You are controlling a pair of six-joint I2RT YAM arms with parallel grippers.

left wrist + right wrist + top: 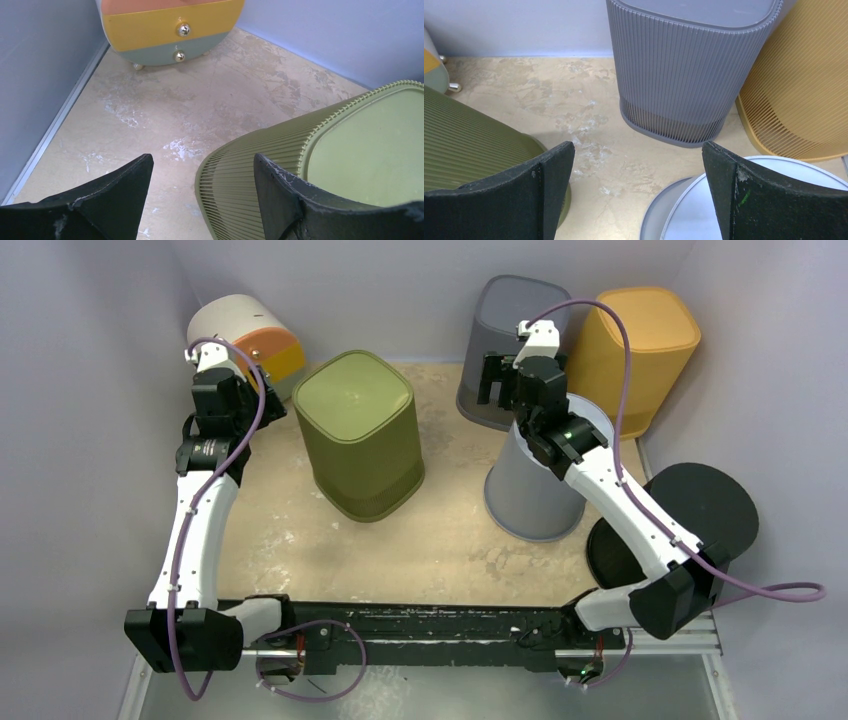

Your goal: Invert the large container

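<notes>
The large olive-green ribbed container (355,405) stands at the middle of the table with its closed flat base facing up and its wider rim on the table. It also shows in the left wrist view (370,145) and the right wrist view (469,135). My left gripper (262,400) is open and empty just left of it; in the left wrist view (202,157) its right finger hangs over the container's ribbed side. My right gripper (495,385) is open and empty, and in the right wrist view (638,145) its right finger shows in front of a light grey round bin.
A dark grey ribbed bin (505,320) and a yellow ribbed bin (640,340) stand at the back right. A light grey round bin (530,490) stands base up under my right arm. A black round bin (700,505) is at the right edge. A striped drawer unit (250,335) fills the back left corner.
</notes>
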